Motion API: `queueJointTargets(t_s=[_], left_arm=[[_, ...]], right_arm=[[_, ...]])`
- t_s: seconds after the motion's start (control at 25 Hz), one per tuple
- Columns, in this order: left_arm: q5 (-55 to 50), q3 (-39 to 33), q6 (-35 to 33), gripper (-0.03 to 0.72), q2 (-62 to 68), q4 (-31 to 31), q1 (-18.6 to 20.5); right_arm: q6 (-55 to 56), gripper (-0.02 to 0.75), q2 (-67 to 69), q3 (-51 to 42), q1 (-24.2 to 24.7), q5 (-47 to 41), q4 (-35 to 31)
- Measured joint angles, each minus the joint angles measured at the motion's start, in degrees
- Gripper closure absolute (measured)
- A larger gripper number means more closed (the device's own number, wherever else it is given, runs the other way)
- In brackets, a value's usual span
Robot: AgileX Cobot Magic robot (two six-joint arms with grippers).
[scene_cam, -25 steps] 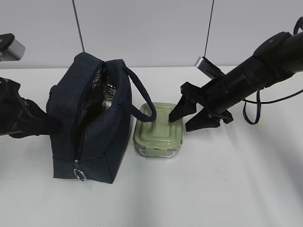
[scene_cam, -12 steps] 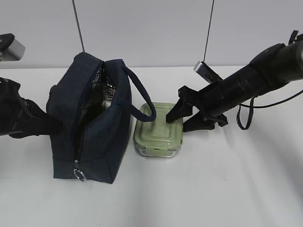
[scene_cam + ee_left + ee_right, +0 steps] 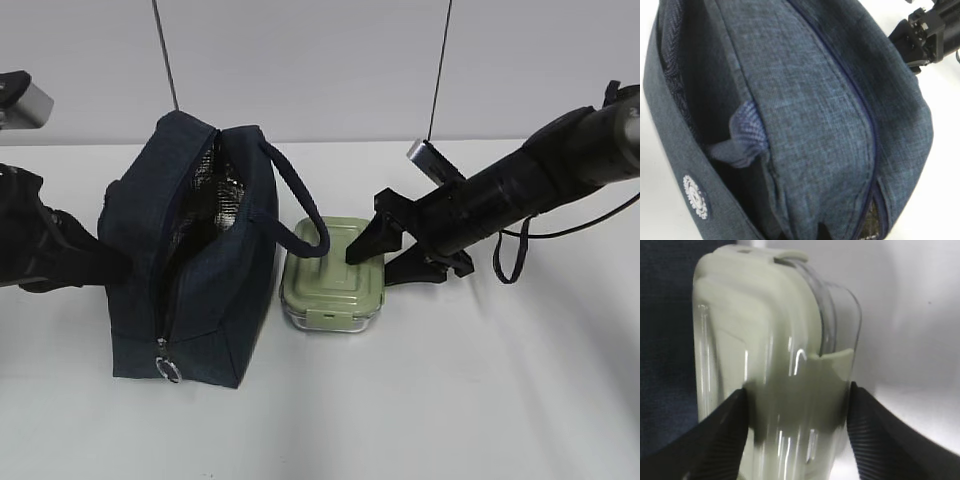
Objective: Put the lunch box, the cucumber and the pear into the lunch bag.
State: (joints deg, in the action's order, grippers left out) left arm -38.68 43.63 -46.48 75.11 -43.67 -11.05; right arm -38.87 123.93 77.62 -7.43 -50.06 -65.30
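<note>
Three things have to go into the bag (image 3: 195, 270), and as far as I can see none is in it yet. On the far left, my left arm (image 3: 45, 255) leans against the bag's outer wall, its fingers shut, though I cannot tell whether they are holding cloth. The bag stands upright on the counter (image 3: 480, 400) with its zipper undone, the silver lining showing in the gap and the ring pull (image 3: 166, 370) hanging low at the front. Its loop handle (image 3: 295, 205) droops to the right, over the near corner of the box (image 3: 335, 275).

The box sits on the counter just beside the bag, lid clipped on. My right fingers (image 3: 385, 252) are spread around its right end; in the wrist view one pad looks to be on the green lid and the other low at the box's side, though I cannot be sure they press yet. So the box is not yet lifted.

Neither cucumber nor pear appears anywhere; possibly they already lie inside the bag, hidden from view.
</note>
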Motion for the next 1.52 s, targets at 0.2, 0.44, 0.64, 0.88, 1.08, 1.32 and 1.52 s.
queueJointTargets(t_s=[0.2, 0.44, 0.64, 0.88, 1.08, 1.32, 1.52], left_arm=[[0.0, 0.0, 0.0, 0.686, 0.0, 0.0, 0.0], [0.0, 0.0, 0.0, 0.686, 0.0, 0.0, 0.0], [0.0, 0.0, 0.0, 0.686, 0.0, 0.0, 0.0], [0.0, 0.0, 0.0, 0.686, 0.0, 0.1, 0.0], [0.0, 0.0, 0.0, 0.686, 0.0, 0.1, 0.0], [0.0, 0.0, 0.0, 0.686, 0.0, 0.1, 0.0], [0.0, 0.0, 0.0, 0.686, 0.0, 0.1, 0.0]], right_arm=[[-0.3, 0.419, 0.2, 0.0, 0.1, -1.2, -1.4], [-0.3, 0.441, 0.2, 0.1, 0.2, -1.3, -1.5], [0.2, 0.442, -2.7, 0.0, 1.3, -0.4, 2.9], [0.2, 0.442, -7.2, -0.4, 5.2, 0.3, 8.2], [0.2, 0.445, -12.0, -0.5, 6.6, -2.9, 8.6], [-0.8, 0.447, -19.0, -0.6, 6.6, -5.8, 3.0], [-1.1, 0.447, -23.5, 0.0, 5.8, -7.6, -1.9]])
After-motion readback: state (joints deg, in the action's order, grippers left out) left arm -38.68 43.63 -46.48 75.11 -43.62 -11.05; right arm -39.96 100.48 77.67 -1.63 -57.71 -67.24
